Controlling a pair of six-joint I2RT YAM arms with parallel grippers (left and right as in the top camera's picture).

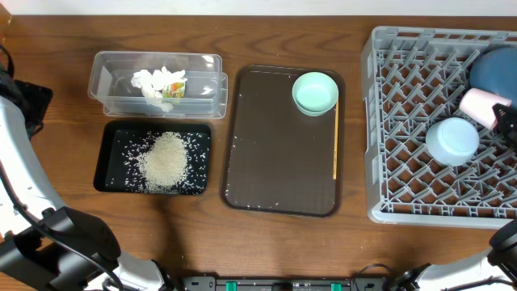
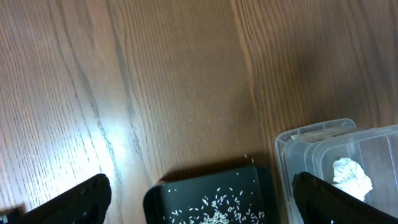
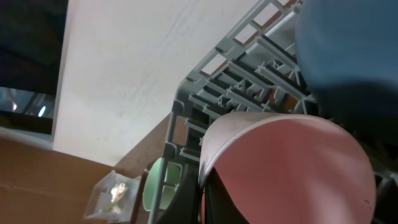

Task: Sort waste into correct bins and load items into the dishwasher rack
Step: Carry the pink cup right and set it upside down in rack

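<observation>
While the small pink cup (image 1: 483, 105) is not yet seated, the overhead view shows it tilted near the right edge of the large square grey plastic rack (image 1: 404, 145). It lies between the large dark blue plate (image 1: 494, 69) in the rack's far right corner and the light blue bowl (image 1: 452, 140), with the right gripper (image 1: 506, 121) touching it from the right. The step in hand looks like setting this cup down. It would go best lowered slowly onto bare lattice clear of both neighbours and released only once it rests steadily. At the desk's middle, a brown serving tray (image 1: 275, 145) carries a mint green bowl (image 1: 315, 92) in its far right corner and a thin wooden stick (image 1: 335, 145) along its right edge, neither yet loaded. From the left wrist, the left gripper (image 2: 200, 186) hangs spread wide and empty over the wooden desk (image 2: 155, 81). It is high above the desk, well to the left of the shallow black rectangular tray (image 2: 155, 194) scattered with white rice grains (image 2: 217, 215), with the clear plastic rectangular tub (image 2: 292, 149) holding crumpled white tissue (image 2: 351, 175) just beside that. From the right wrist, the cup (image 3: 292, 168) fills the view against the rack's wall (image 3: 249, 81). The right gripper (image 3: 208, 194) has its jaws pressed together, apparently pinching the cup's wall at the rim.
</observation>
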